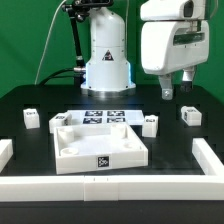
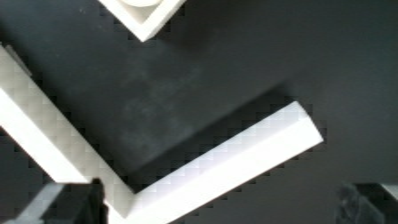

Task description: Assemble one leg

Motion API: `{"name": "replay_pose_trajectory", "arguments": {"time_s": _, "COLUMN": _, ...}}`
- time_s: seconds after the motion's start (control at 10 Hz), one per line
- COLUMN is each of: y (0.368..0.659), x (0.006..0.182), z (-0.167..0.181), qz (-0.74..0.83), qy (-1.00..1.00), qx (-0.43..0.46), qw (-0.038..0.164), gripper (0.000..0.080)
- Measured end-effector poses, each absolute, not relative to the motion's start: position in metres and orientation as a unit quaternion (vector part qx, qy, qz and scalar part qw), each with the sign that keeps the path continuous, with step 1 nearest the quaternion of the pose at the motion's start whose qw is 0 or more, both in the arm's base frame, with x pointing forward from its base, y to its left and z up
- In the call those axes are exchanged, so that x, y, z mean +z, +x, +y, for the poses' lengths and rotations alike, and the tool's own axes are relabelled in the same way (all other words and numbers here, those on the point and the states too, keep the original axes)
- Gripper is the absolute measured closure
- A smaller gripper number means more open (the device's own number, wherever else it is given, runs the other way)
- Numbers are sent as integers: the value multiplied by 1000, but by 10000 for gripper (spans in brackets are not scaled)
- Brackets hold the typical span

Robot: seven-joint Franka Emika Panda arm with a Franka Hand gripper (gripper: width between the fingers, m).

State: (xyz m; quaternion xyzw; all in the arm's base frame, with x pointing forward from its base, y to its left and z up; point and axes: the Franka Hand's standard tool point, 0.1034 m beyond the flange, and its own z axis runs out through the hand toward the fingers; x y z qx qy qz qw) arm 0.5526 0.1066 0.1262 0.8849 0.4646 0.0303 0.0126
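Four small white legs with marker tags stand on the black table: one point(image 1: 32, 118) at the exterior view's left, one point(image 1: 151, 124) at the tray's back-left corner, one just right of the large square tray piece point(image 1: 75, 160), one point(image 1: 189, 114) further right. My gripper point(image 1: 177, 88) hangs high over the right side, above and in front of the rightmost leg, open and empty. In the wrist view its dark fingertips point(image 2: 63, 205) stand wide apart at the picture's edge with nothing between them. No leg shows clearly there.
The marker board point(image 1: 105, 117) lies behind the tray, before the robot base point(image 1: 107, 60). White border bars point(image 1: 110, 186) line the front and both sides; a corner of them point(image 2: 214, 150) lies under my gripper. A white pointed piece point(image 2: 146, 12) shows at the wrist picture's edge.
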Motion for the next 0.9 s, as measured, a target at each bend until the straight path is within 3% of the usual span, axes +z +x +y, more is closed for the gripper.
{"name": "replay_pose_trajectory", "arguments": {"time_s": 0.6, "y": 552, "x": 125, "z": 106, "qz": 464, "qy": 885, "qx": 29, "qw": 12, "gripper": 150}}
{"name": "replay_pose_trajectory", "arguments": {"time_s": 0.9, "y": 522, "x": 99, "z": 74, "qz": 587, "qy": 808, "qx": 39, "qw": 19, "gripper": 150}}
